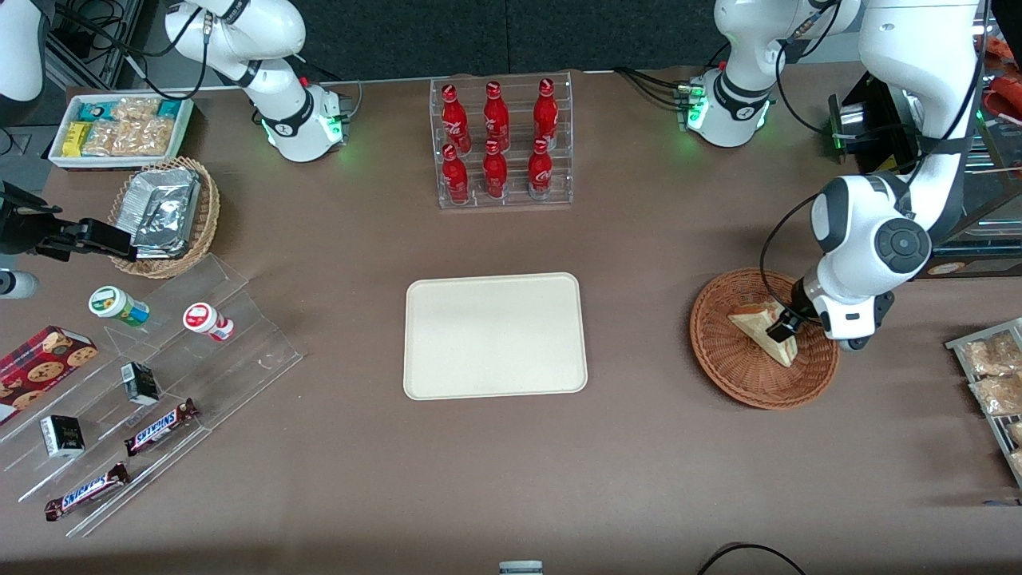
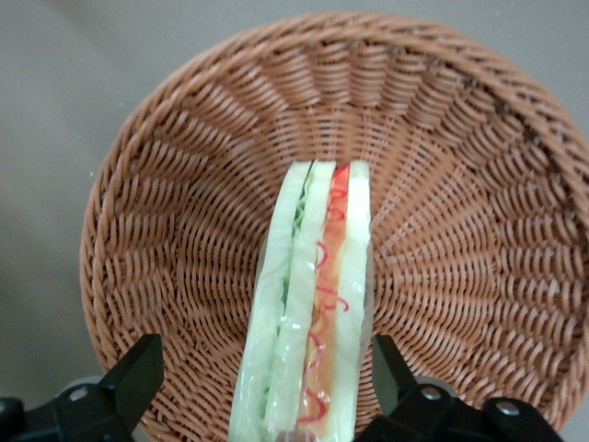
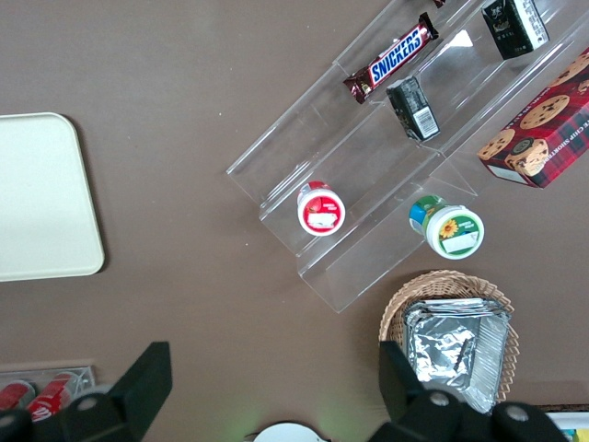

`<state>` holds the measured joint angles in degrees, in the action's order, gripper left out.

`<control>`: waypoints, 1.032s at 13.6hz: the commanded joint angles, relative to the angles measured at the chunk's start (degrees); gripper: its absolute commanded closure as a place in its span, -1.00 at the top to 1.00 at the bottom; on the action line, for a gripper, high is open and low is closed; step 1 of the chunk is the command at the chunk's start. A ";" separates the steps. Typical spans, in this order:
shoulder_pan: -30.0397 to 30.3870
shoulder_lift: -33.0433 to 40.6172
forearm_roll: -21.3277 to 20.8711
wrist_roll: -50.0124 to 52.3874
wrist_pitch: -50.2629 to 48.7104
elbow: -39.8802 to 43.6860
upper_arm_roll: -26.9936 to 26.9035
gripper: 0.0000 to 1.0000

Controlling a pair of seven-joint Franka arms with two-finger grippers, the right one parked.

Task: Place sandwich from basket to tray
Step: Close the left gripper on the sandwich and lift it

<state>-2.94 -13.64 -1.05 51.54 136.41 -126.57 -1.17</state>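
The sandwich point(image 1: 762, 331) lies in the reddish-brown wicker basket point(image 1: 718, 351) toward the working arm's end of the table. My left gripper point(image 1: 786, 323) hangs low over the basket, right at the sandwich. In the left wrist view the sandwich point(image 2: 313, 304) stands on edge in clear wrap, its red and green filling layers facing the camera. The gripper point(image 2: 265, 359) is open, with one black finger point(image 2: 138, 378) on each side of the wedge and a gap showing on both sides. Woven basket point(image 2: 184, 230) wall surrounds it. The cream tray point(image 1: 495, 335) sits bare at the table's middle.
A clear rack of red bottles point(image 1: 501, 144) stands farther from the camera than the tray. Snack packets point(image 1: 990, 375) lie beside the basket at the working arm's end. At the parked arm's end are a stepped acrylic stand point(image 1: 144, 383) with snacks and a tan foil-packet basket point(image 1: 164, 216).
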 commanded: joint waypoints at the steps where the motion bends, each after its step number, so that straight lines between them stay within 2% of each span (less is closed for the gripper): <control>1: -0.84 0.46 0.44 0.93 2.10 -2.54 -0.32 1.00; 5: -1.55 -0.95 0.53 1.11 2.89 -2.63 -0.32 0.95; 6: -1.55 -1.13 0.70 2.33 2.89 -2.37 -0.32 0.67; 7: -1.55 -1.13 1.31 4.17 2.81 -1.84 -0.32 0.19; 9: -2.51 -2.35 1.41 5.67 1.93 0.78 -0.15 -0.91; 10: -3.04 -2.88 1.41 6.29 1.23 2.28 -0.15 -1.00; 14: -5.05 -2.98 0.45 5.15 -14.82 11.85 -0.15 -1.00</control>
<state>-6.23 -15.58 -0.27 56.36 128.73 -120.72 -0.98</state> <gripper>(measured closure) 0.670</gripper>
